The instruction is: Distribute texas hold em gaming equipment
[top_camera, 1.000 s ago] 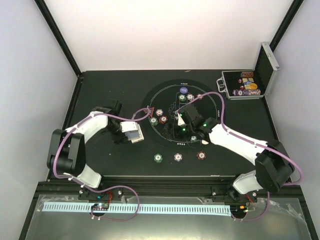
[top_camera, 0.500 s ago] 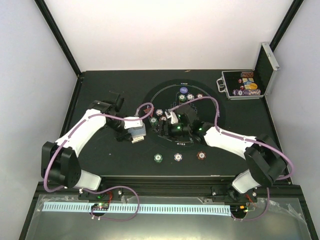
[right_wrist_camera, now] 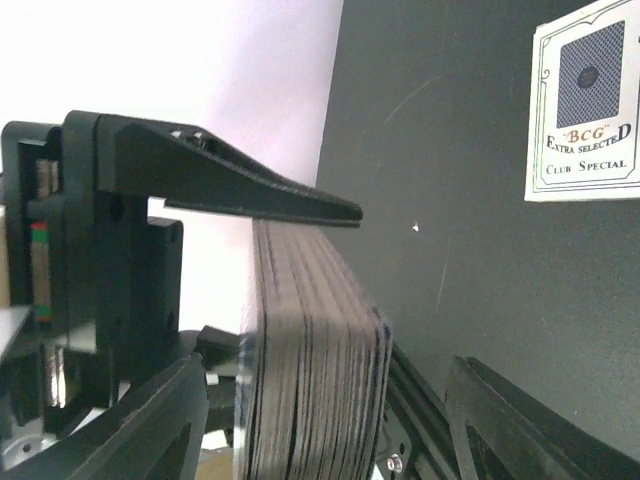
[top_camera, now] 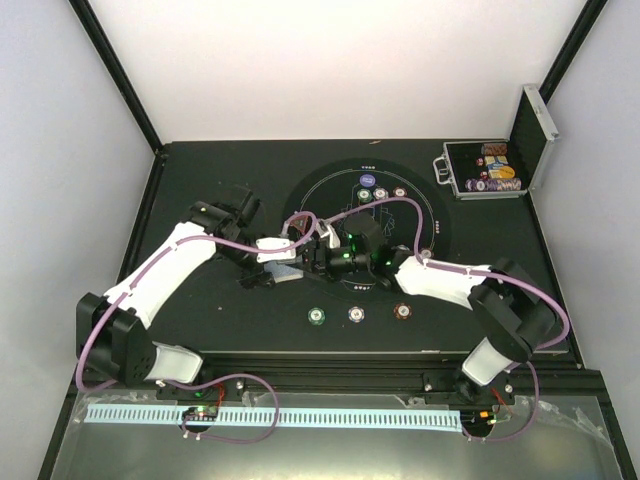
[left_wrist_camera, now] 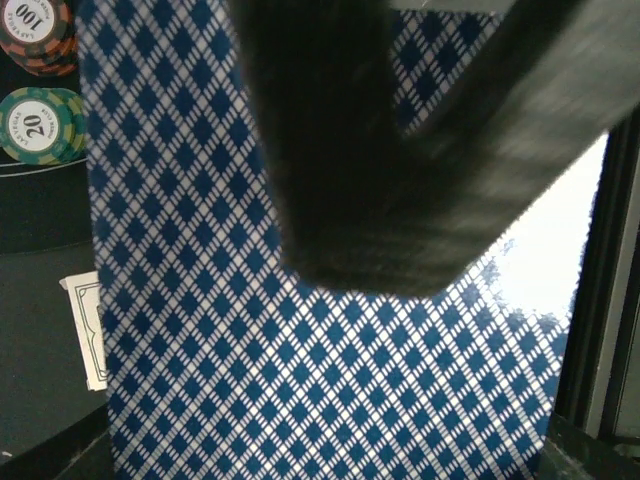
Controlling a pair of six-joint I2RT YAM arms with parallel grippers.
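Top external view: left gripper [top_camera: 282, 264] is clenched on the deck of cards [left_wrist_camera: 250, 350], holding it just left of the ring printed on the table [top_camera: 200, 310]. Right gripper [top_camera: 312, 258] is right up against it.

Right wrist view: deck is edge-on and thick. The right jaws are spread on either side of its lower edge, not clamped on anything I can see.

Done, as far as it shows:
- green chip [top_camera: 318, 316], white chip [top_camera: 356, 314] and brown chip [top_camera: 402, 311] are in a row on the near side of the ring
- a cluster of chips, including a blue disc [top_camera: 367, 180], is on the far side
- one maker's label card [right_wrist_camera: 585, 100] lies flat on the table

Left: dealing looks barely begun. No dealt hands are visible and the deck looks almost full. The case [top_camera: 485, 172] sits open at the far right, well apart from the action.

My read of the current step: right arm is set to pull a card off the deck.
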